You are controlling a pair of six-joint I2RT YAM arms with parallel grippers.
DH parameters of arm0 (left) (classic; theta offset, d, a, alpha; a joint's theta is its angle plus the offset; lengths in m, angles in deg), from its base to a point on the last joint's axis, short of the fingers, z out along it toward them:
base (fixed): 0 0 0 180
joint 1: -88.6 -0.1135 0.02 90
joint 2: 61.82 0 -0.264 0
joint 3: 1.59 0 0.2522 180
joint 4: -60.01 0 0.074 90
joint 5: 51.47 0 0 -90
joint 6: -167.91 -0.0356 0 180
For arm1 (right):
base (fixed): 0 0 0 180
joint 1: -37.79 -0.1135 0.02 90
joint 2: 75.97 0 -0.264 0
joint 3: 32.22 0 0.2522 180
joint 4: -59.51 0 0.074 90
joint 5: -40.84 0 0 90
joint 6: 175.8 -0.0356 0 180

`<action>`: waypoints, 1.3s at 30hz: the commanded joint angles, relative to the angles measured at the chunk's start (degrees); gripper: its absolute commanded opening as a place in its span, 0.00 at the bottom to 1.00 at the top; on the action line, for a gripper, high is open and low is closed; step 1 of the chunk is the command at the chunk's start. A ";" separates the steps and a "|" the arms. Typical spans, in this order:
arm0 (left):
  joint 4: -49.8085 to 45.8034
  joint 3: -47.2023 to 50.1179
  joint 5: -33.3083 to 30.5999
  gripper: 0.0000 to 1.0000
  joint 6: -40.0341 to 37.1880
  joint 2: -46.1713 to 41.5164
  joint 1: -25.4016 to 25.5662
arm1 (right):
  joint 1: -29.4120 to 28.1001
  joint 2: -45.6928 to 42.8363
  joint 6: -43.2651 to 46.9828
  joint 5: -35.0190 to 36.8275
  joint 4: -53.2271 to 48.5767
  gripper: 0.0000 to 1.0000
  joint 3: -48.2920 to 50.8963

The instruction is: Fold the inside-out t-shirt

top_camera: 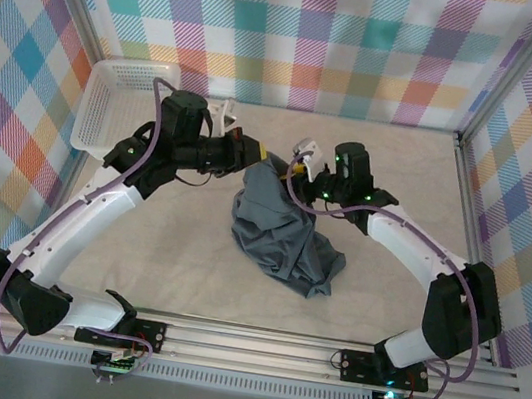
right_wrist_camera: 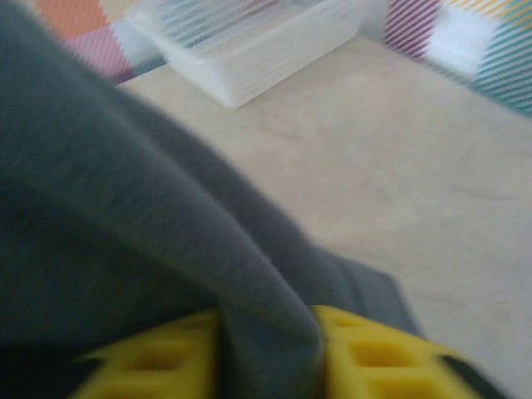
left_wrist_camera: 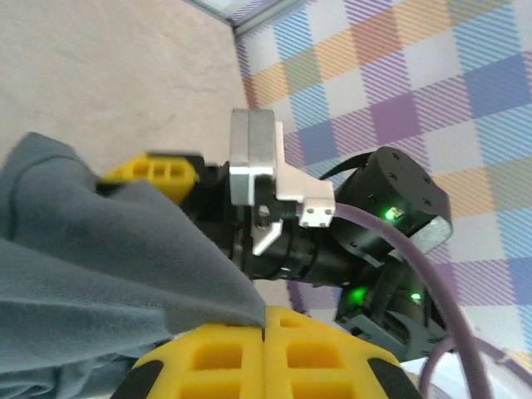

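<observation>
The left jaws are closed tight. Their yellow pads [left_wrist_camera: 332,366] meet on a fold of the t-shirt [left_wrist_camera: 83,274], which narrows to a point between them. The right jaws are still closing on the cloth: in the right wrist view a grey ridge drops into the narrow gap between their pads [right_wrist_camera: 374,349]. The two grippers sit close together, and the right arm's yellow finger [left_wrist_camera: 158,170] lies just beside the cloth that the left holds.

From above, both grippers are at the far edge of the shirt. The rest trails toward the arms' bases in a crumpled heap near the middle of the surface [top_camera: 404,161], well apart from the white basket [top_camera: 110,99] in the far left corner.

The step in hand looks like opening the bundle out so it can be laid flat. To do it well, each grip should hold one edge of the shirt rather than a bunched handful, and from here I cannot tell which part lies in either gripper — hem, shoulder or a stray fold. The jaws should draw apart evenly and sideways, with enough lift that the heap hangs free instead of dragging into new creases. A slow pull guards against the soft cloth slipping from a shallow nip. With the wrists this near each other, separating them first also gives each arm room. The shirt should be spread over the bare middle of the surface, away from the basket.
</observation>
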 commanded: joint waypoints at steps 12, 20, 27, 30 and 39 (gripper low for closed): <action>1.27 6.94 -6.30 0.31 -13.37 2.72 -8.60 | 4.42 -11.48 -45.80 -30.94 29.98 0.00 6.64; -0.95 12.07 -10.46 0.60 -31.37 -6.35 -2.07 | 4.84 -8.94 -41.48 -32.23 23.56 0.00 3.91; 0.43 12.39 -7.92 0.79 -50.33 -3.20 1.60 | 4.84 -8.67 -38.70 -35.86 18.34 0.00 0.94; 5.31 11.52 -6.38 0.83 -53.69 -1.25 1.69 | 4.80 -9.13 -38.42 -36.48 17.35 0.00 0.72; 17.06 9.94 -5.66 0.64 -51.89 1.33 1.57 | 4.75 -10.06 -37.78 -37.04 14.59 0.00 1.15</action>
